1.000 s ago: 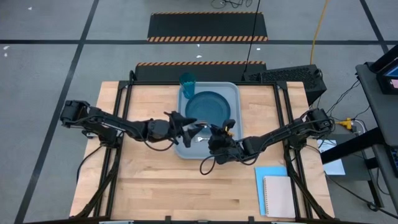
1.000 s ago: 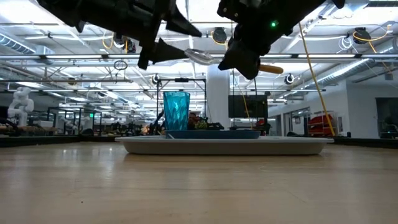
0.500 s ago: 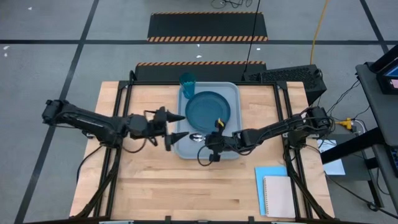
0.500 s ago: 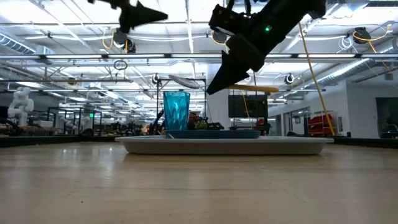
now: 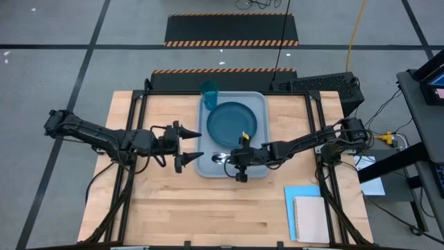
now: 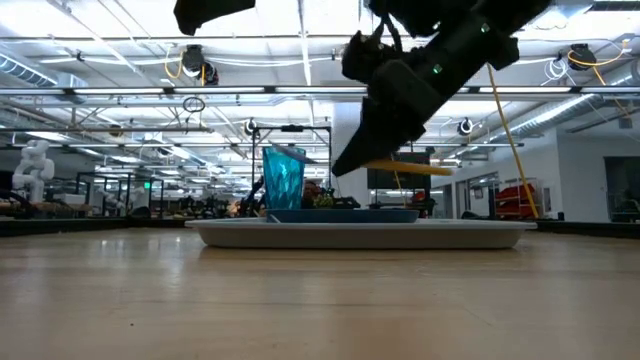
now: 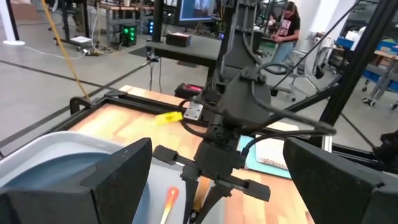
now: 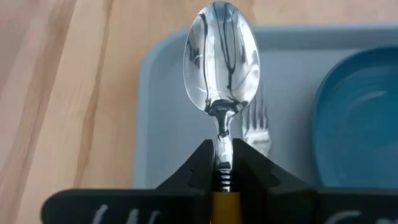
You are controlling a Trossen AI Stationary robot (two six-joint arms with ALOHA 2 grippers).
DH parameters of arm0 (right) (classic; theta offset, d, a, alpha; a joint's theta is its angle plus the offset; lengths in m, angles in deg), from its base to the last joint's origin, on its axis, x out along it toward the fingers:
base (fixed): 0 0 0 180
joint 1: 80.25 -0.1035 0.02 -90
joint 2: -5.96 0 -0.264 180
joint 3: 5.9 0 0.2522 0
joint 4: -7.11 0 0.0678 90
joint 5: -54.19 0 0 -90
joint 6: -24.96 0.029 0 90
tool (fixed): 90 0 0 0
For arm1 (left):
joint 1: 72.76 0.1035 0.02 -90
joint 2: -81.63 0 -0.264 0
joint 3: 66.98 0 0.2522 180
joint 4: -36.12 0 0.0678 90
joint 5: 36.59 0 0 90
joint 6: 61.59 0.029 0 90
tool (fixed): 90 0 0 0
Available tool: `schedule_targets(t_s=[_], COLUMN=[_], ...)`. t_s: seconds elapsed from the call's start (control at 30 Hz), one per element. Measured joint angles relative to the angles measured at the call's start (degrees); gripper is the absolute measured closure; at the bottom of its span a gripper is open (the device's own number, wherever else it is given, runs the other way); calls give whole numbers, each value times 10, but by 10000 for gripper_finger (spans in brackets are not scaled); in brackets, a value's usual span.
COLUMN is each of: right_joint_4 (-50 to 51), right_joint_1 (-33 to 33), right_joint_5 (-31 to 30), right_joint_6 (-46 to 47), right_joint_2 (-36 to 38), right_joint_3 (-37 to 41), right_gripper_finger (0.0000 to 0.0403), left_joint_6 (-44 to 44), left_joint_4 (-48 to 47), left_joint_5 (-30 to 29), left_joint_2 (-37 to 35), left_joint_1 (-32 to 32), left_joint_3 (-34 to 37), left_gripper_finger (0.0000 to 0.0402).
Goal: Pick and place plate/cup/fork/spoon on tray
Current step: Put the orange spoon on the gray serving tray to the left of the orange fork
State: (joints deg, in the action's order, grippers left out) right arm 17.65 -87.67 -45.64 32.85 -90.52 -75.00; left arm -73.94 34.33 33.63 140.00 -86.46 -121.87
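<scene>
The grey-blue tray (image 5: 258,104) lies at the table's far middle. On it rest the dark blue plate (image 5: 232,121), the teal cup (image 5: 209,92) at its far left corner, and the fork, whose tines (image 8: 256,127) show beside the plate (image 8: 360,118). My right gripper (image 5: 236,160) is shut on the spoon (image 8: 221,59) above the tray's near left part (image 8: 165,130). My left gripper (image 5: 193,145) is open and empty, just left of the tray, its fingers pointing at the tray. My right gripper pinches the spoon's metal neck (image 8: 222,152) between its two fingers, just where the orange handle starts. The spoon runs along the fingers, bowl forward toward the table's left, and the handle (image 6: 420,168) sticks out behind. The spoon is about level and clear of the tray.
A light blue paper sheet (image 5: 300,194) and a beige notebook (image 5: 310,219) lie at the near right. Bare wood lies on the near half and left of the tray. A person shows in the room beyond the table (image 7: 287,25).
My right gripper has come down toward the tray with the spoon, which stays about level. My left gripper has drawn back toward the table's left edge, away from the spoon, and has risen.
</scene>
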Motion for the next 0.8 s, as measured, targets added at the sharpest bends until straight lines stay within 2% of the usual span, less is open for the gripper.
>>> schedule_targets(t_s=[0.13,0.3,0.47,0.7,0.8], right_joint_4=[-4,-54,-59,-104,-134], right_joint_1=[3,3,3,3,3], right_joint_5=[27,29,27,35,42], right_joint_6=[1,0,0,-3,-20], right_joint_2=[0,0,0,-26,-54], right_joint_3=[13,35,43,43,43], right_gripper_finger=[371,370,370,370,370], left_joint_6=[3,10,24,64,73], left_joint_4=[0,2,2,1,1], left_joint_5=[0,0,2,76,78], left_joint_2=[0,0,0,0,0], left_joint_1=[0,2,2,-1,-7], left_joint_3=[0,0,0,0,0], left_gripper_finger=[37,37,37,40,63])
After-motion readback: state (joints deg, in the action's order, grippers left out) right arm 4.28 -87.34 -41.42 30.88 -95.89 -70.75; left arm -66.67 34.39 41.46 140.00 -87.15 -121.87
